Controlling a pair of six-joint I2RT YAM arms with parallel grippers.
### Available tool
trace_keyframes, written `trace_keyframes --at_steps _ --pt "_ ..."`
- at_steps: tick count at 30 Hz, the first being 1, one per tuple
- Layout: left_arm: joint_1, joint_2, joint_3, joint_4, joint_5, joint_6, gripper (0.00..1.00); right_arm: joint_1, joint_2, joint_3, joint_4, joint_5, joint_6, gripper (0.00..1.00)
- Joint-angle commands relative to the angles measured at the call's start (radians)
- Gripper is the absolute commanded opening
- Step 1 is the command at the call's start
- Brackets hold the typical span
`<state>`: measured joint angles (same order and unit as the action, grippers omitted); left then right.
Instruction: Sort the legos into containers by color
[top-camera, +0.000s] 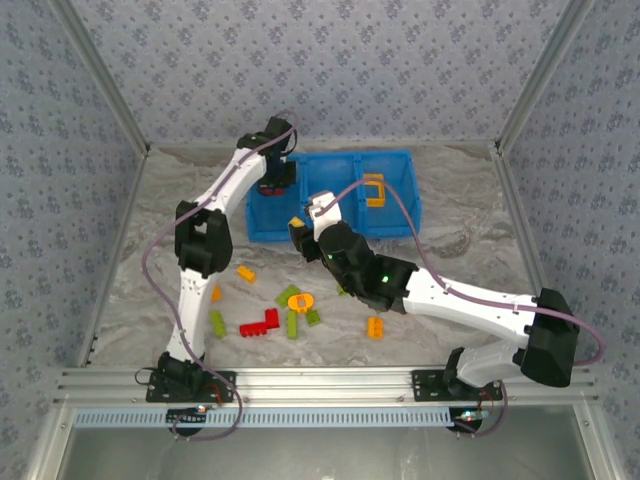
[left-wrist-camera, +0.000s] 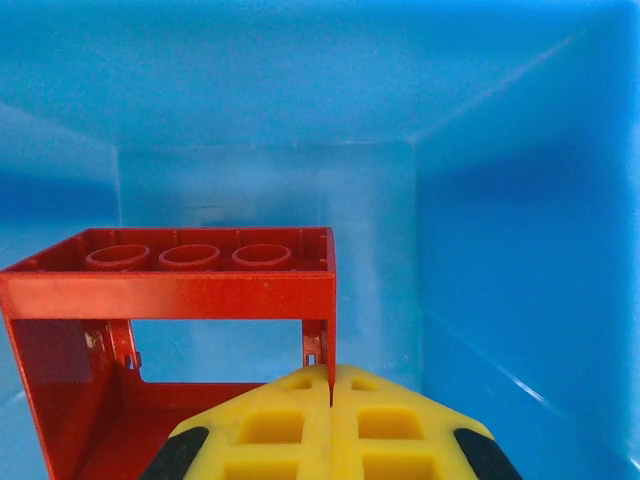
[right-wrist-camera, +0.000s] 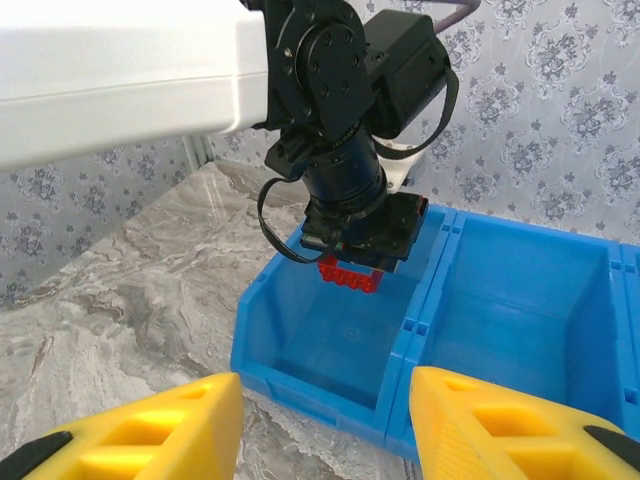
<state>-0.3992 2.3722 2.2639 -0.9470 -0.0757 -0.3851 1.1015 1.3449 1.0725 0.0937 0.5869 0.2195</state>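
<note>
Left hand (left-wrist-camera: 330, 395) clenched on a red frame brick (left-wrist-camera: 170, 295), hanging in the left compartment of the blue bin (right-wrist-camera: 300, 372); right hand (right-wrist-camera: 325, 420) released and empty near the bin's front edge, 1 yellow frame (top-camera: 374, 190) in the right compartment, loose bricks (top-camera: 258, 325) on the table (right-wrist-camera: 130, 300).

The bin (top-camera: 398, 218) stands far-centre on the bench (top-camera: 470, 200). The left gripper (top-camera: 277, 185) hangs in its left compartment, jaws pinching a frame brick (left-wrist-camera: 170, 290). Another frame (top-camera: 374, 190) lies in the right compartment. The right gripper (top-camera: 300, 230) is just before the bin, with loose bricks (top-camera: 290, 310) nearer.
</note>
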Motion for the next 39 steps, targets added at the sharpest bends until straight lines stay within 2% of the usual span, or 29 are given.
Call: trace_keyframes --at_steps 1,23,29,38,39 --pt "0.008 0.029 0.051 -0.022 -0.044 0.019 0.00 -0.009 0.005 0.037 -0.020 -0.007 0.028 0.51" --pt "0.007 0.124 0.100 -0.021 -0.121 0.015 0.01 -0.026 -0.013 0.008 -0.079 -0.025 0.124 0.53" --pt "0.005 0.113 0.109 -0.051 -0.123 0.015 0.28 -0.026 -0.041 -0.010 -0.097 -0.022 0.143 0.54" --pt "-0.032 -0.025 0.098 -0.082 -0.167 0.000 0.31 -0.027 -0.127 -0.036 -0.160 0.004 0.144 0.54" --pt "-0.041 -0.057 0.092 -0.082 -0.180 -0.007 0.35 -0.029 -0.138 -0.034 -0.178 0.009 0.145 0.54"
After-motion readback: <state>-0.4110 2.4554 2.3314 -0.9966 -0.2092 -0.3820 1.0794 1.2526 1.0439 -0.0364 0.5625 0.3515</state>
